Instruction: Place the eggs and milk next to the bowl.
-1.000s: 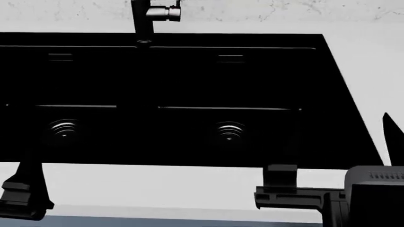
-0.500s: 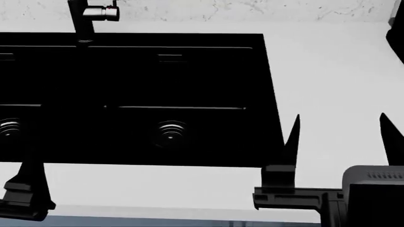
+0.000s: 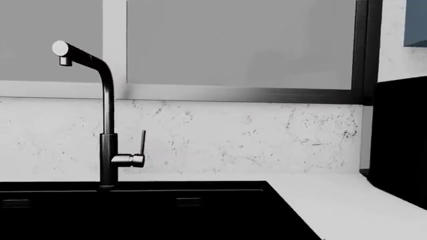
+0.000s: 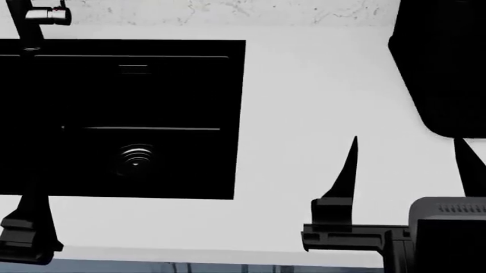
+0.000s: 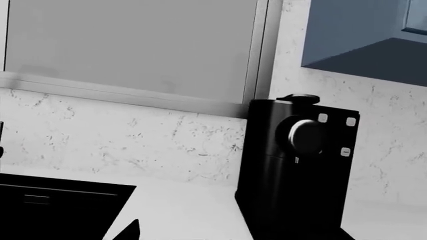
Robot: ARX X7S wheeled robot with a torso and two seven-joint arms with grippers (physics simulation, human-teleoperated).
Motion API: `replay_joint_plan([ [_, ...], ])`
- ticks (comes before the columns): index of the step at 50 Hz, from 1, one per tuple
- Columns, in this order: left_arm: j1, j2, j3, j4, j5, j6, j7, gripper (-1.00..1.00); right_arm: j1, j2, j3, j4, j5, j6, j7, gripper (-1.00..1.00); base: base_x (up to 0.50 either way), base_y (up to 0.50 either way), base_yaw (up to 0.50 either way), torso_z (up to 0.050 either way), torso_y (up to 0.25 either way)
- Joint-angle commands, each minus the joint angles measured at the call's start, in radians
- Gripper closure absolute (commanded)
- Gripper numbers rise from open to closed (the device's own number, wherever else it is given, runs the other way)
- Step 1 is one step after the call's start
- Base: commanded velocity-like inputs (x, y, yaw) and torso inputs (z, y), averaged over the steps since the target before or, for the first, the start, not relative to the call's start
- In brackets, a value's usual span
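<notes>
The eggs, the milk and the bowl are out of view in every frame. My right gripper (image 4: pixel 408 165) is open and empty, its two black fingertips (image 4: pixel 351 153) spread wide above the white counter (image 4: pixel 311 96), in front of the black coffee machine. Both fingertips show in the right wrist view. My left gripper (image 4: pixel 29 230) sits low at the near left edge of the counter, by the sink's front rim; only one finger shows, so I cannot tell whether it is open or shut. Its jaws do not show in the left wrist view.
A black sink (image 4: pixel 227 114) is set in the counter at the left, with a black faucet (image 4: pixel 38 17) behind it, also in the left wrist view (image 3: pixel 107 125). A big black coffee machine (image 4: pixel 444 68) stands at the back right, also in the right wrist view (image 5: pixel 300 165). A marble backsplash runs behind.
The view has swung to the right: sink and faucet slid left in the picture and the coffee machine came into view. Both arms keep their places in the picture.
</notes>
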Motion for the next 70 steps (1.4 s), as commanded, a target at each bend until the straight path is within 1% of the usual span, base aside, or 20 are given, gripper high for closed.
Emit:
replay_joint_plan([
  [1,-0.008,0.000,0.004,0.001,0.001,-0.006,-0.003,-1.00,-0.009,0.006,0.007,-0.002,0.005,-0.008,0.000,-1.00,0.00,-0.50,0.00,0.000,0.000],
  [50,-0.010,0.001,0.018,-0.002,0.009,-0.002,-0.004,-1.00,-0.012,0.022,0.003,-0.006,0.027,-0.009,0.013,-1.00,0.00,-0.50,0.00,0.000,0.000],
  [70,0.003,-0.005,0.011,-0.008,0.011,0.010,-0.005,-1.00,-0.006,0.020,-0.019,0.005,0.026,-0.015,0.002,-1.00,0.00,-0.50,0.00,0.000,0.000],
])
